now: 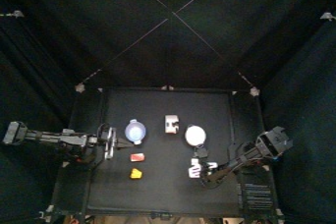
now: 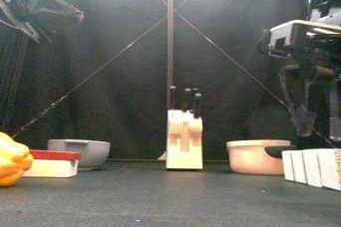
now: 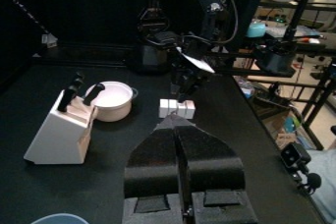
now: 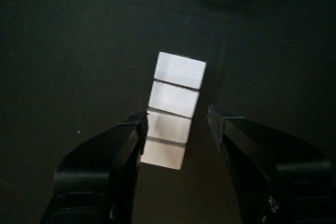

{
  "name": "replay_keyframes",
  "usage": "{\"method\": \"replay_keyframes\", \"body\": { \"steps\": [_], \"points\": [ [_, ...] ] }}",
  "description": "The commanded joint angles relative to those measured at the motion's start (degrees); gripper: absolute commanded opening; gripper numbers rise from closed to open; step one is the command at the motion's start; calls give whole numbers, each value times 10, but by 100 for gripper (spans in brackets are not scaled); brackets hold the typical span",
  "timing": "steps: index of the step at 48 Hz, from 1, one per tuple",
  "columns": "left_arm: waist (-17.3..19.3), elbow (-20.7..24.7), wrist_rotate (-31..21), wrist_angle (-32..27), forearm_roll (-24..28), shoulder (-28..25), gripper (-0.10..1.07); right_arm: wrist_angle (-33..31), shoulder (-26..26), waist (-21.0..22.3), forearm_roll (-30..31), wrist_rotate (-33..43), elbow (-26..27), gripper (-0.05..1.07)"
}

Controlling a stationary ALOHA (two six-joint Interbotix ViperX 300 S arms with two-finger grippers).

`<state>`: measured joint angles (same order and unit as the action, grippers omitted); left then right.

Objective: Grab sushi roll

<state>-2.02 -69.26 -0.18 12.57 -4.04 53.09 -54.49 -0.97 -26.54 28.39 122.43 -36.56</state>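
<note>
The sushi roll (image 4: 176,108) is a narrow white oblong piece in segments. It lies on the black table near the front right, in the top view (image 1: 196,169) and in the front view (image 2: 314,165). My right gripper (image 4: 178,128) is open, with one jaw on each side of the roll's near end and a gap on the right side only. It also shows in the top view (image 1: 207,169). My left gripper (image 3: 183,135) is shut and empty, and it holds still above the table's left (image 1: 108,140).
A white block with dark handles (image 1: 172,124) stands mid-table, and a white oval bowl (image 1: 196,135) sits just behind the roll. A grey-blue bowl (image 1: 137,130), a red and white piece (image 1: 137,155) and a yellow thing (image 1: 136,173) are on the left half.
</note>
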Motion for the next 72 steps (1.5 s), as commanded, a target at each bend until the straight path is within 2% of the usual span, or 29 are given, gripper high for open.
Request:
{"method": "replay_keyframes", "body": {
  "steps": [1, 13, 36, 41, 54, 63, 72],
  "points": [
    [2, 8, 1, 3, -1, -3, -3, 8, -3, 7, 5, -1, 8, 87],
    [2, 8, 1, 3, -1, -3, -3, 48, 19, 18, 7, -1, 7, 87],
    [2, 6, 1, 3, -1, -3, -3, 72, 38, 34, -8, -1, -5, 84],
    [2, 5, 1, 3, -1, -3, -3, 74, 38, 35, -8, -1, -5, 80],
    [2, 4, 1, 3, -1, -3, -3, 75, 33, 33, -16, -1, -4, 59],
    [2, 4, 1, 3, -1, -3, -3, 69, -1, 31, -7, -1, -2, 58],
    [6, 4, 2, 3, -1, -3, -3, 69, -8, 31, -5, -1, -3, 58]
  ]
}}
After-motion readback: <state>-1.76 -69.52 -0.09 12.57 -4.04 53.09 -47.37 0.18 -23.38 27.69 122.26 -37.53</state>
